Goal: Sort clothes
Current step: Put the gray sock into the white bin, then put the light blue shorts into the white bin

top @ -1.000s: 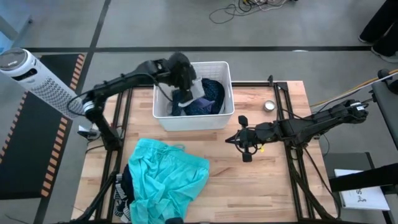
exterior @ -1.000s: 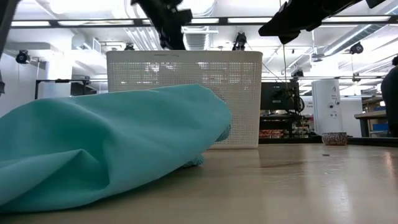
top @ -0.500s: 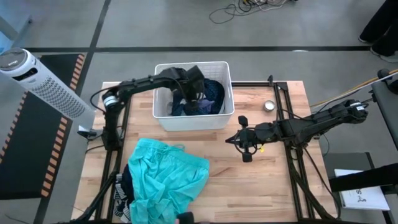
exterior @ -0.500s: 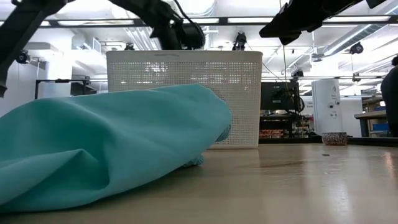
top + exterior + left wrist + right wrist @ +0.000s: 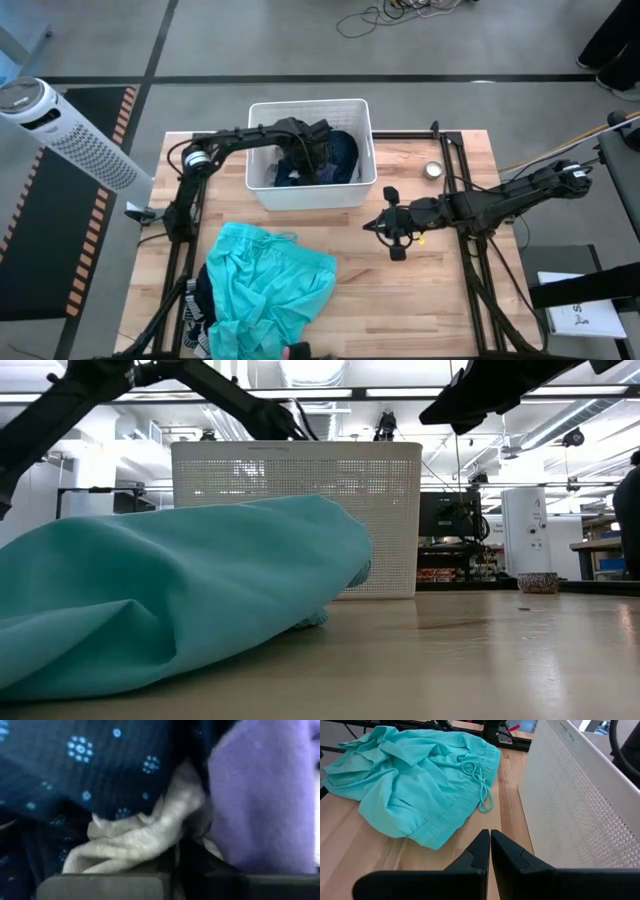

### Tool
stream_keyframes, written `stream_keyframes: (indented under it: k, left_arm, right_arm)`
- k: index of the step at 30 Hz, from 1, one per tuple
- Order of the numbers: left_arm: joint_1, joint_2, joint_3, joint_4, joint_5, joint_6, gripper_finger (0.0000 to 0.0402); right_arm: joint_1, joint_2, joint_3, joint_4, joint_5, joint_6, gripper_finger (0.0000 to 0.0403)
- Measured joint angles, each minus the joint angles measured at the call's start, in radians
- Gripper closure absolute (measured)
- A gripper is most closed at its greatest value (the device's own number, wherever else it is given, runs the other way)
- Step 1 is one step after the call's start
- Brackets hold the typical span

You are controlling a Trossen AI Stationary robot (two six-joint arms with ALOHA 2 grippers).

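Observation:
My left gripper (image 5: 310, 152) is down inside the white ribbed bin (image 5: 262, 190), shut on a small grey garment (image 5: 145, 837). A dark blue dotted garment (image 5: 75, 770) and a purple cloth (image 5: 260, 795) lie in the bin around it. The large turquoise garment (image 5: 265, 285) lies crumpled on the table's near left part, over a dark garment (image 5: 198, 300). It also shows in the right wrist view (image 5: 415, 780). My right gripper (image 5: 388, 228) hovers shut and empty right of the bin's near side. My left gripper pinches a bunched fold of the grey garment (image 5: 170, 852) between its two fingers. The fingers point down into the bin from above. The garment's free part lies crumpled on the other clothes in the bin.
A small round tin (image 5: 432, 170) stands on the table right of the bin. Black rails (image 5: 455, 190) run across the table on both sides. A white tower fan (image 5: 60, 125) stands off the table's left. Bare wood (image 5: 400, 300) lies at the near right.
My left gripper has gone down from above the bin's rim into the bin. The grey garment has gone down with it onto the clothes inside.

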Motion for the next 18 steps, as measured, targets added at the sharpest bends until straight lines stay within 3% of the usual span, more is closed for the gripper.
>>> stream_keyframes:
  k: [8,18]
  left_arm:
    - [-0.002,-0.03,-0.016,0.003,-0.001,-0.003,0.0322]
    - [-0.007,-0.252,-0.018,-0.019,-0.029,-0.029,0.0207]
  right_arm:
    - [0.0,0.0,-0.001,0.0,0.0,-0.005,0.0403]
    - [0.0,0.0,-0.001,0.004,0.0,-0.011,0.0403]
